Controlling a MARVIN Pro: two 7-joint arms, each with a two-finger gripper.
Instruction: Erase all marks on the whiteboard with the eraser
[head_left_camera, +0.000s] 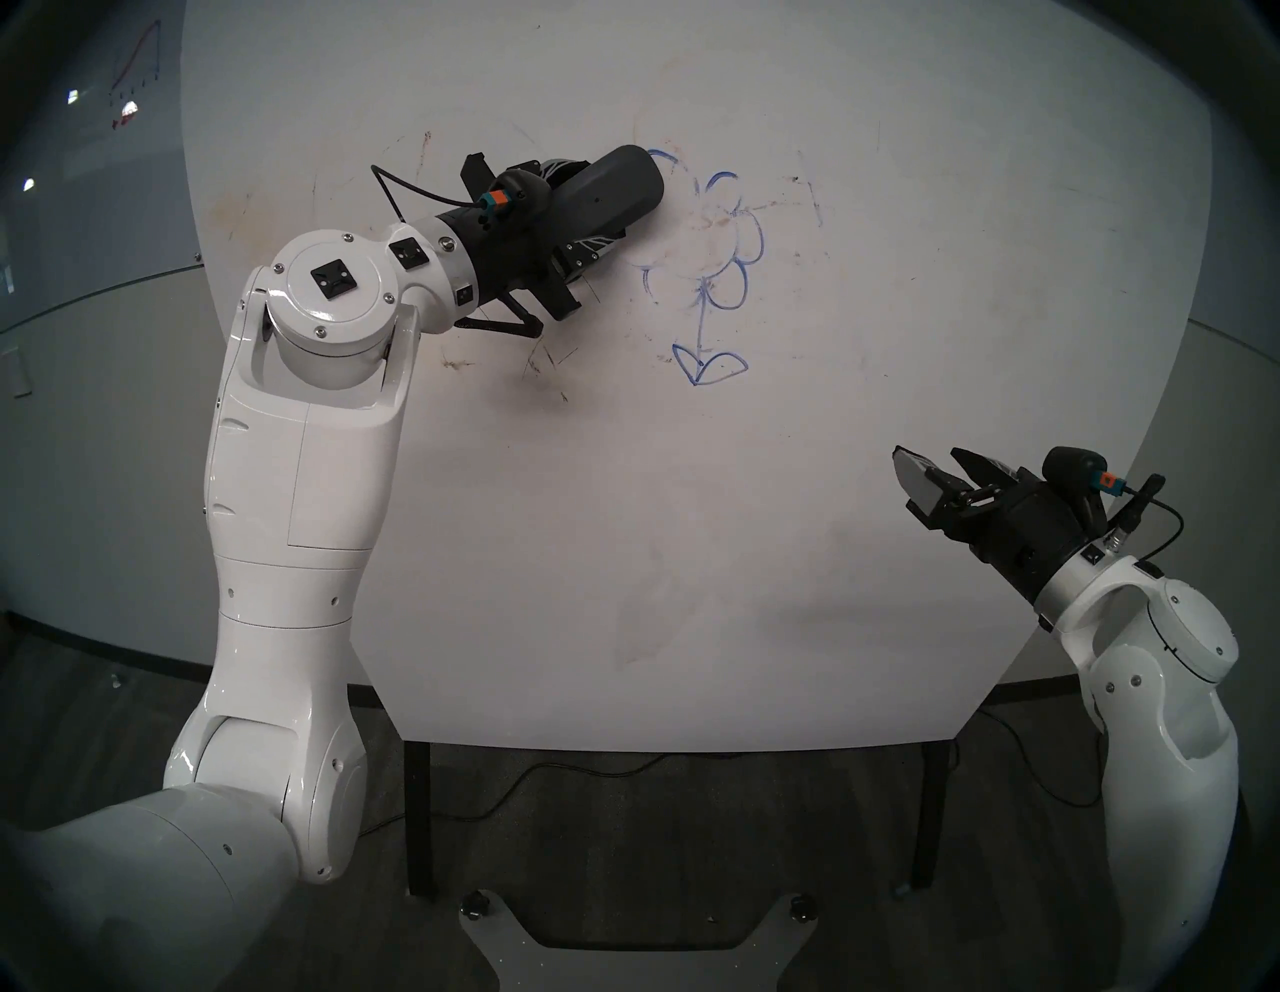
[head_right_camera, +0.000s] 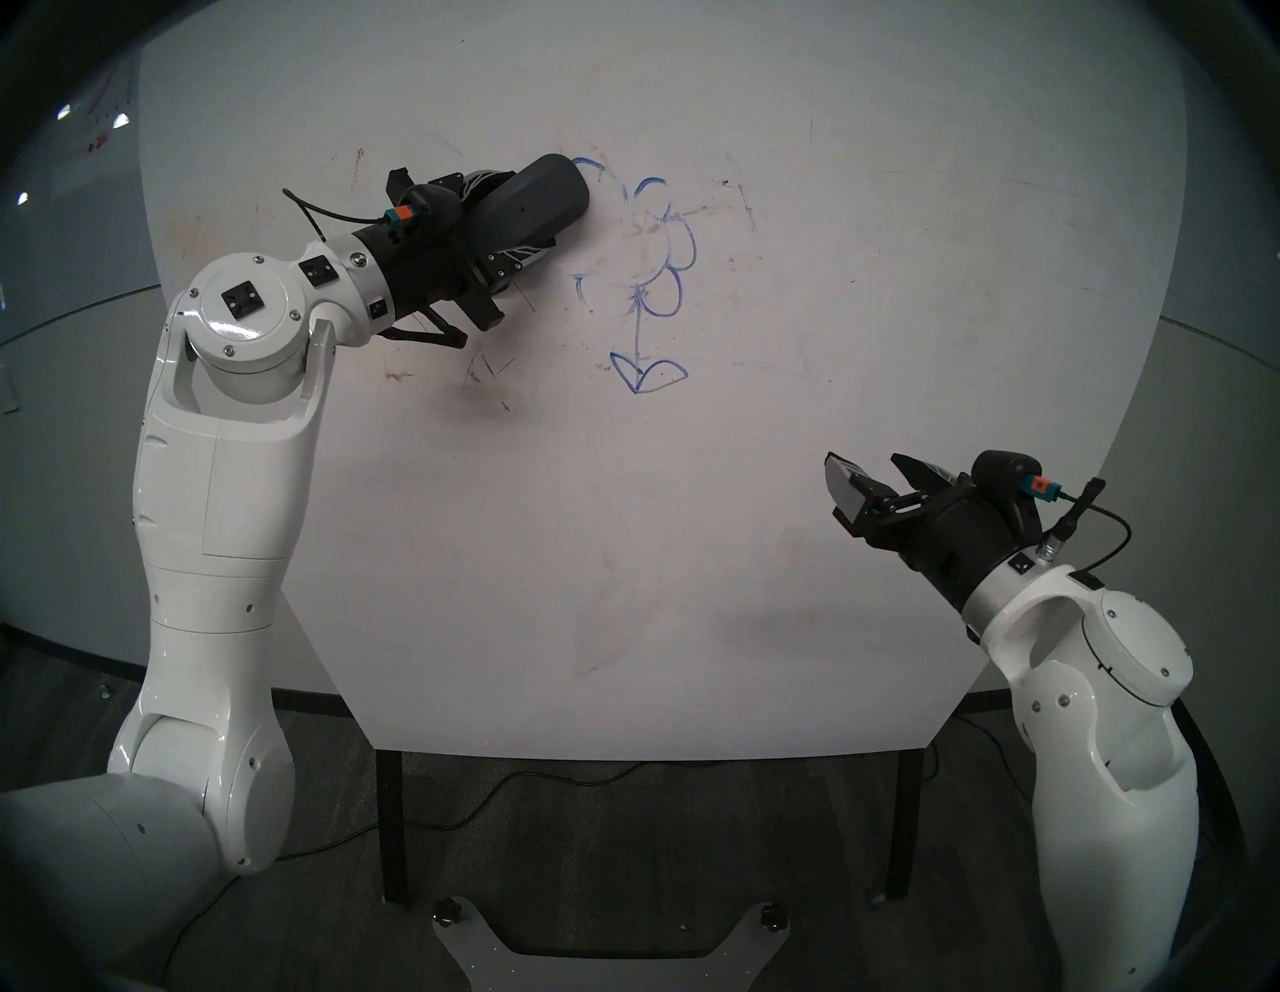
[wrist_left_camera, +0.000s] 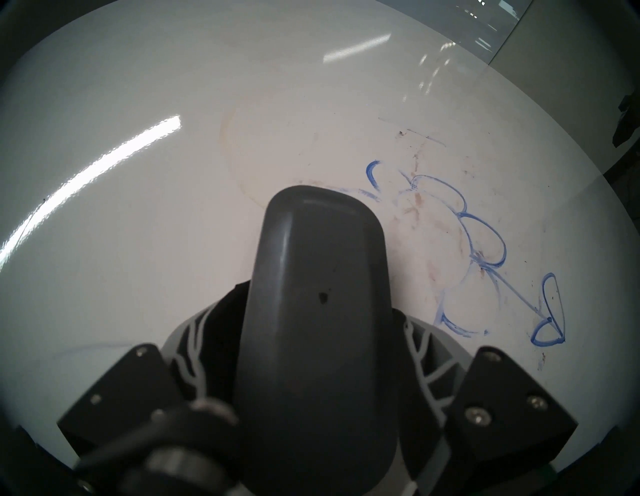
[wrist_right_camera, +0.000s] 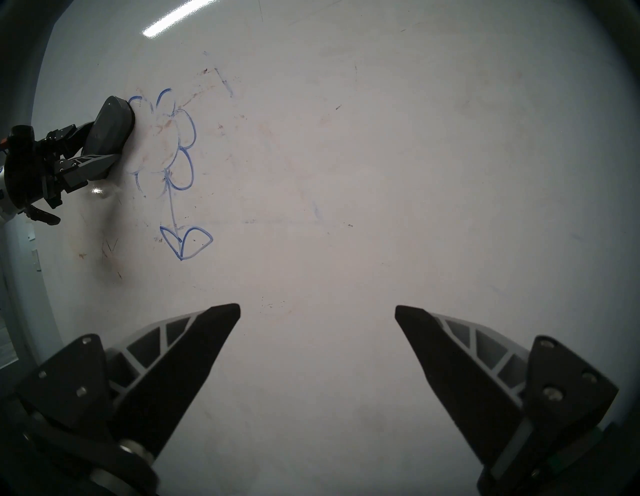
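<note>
The whiteboard (head_left_camera: 623, 519) fills the middle of both head views. On its upper middle are the marks (head_left_camera: 701, 325): a blue flower with stem and two leaves, its left petals faint and broken. My left gripper (head_left_camera: 589, 208) is shut on the dark grey eraser (head_left_camera: 609, 190), whose rounded front end presses the board at the flower's upper left edge. In the left wrist view the eraser (wrist_left_camera: 318, 277) sits between the fingers, with the marks (wrist_left_camera: 512, 287) to its right. My right gripper (head_left_camera: 935, 464) hovers open and empty over the board's lower right, also seen from its wrist (wrist_right_camera: 317, 311).
Brown and black scratchy stains (head_left_camera: 547, 360) lie below the left wrist. A grey wall panel with a red graph (head_left_camera: 138, 69) is at the far upper left. Black stand legs (head_left_camera: 419, 817) and floor cables show below the board's lower edge.
</note>
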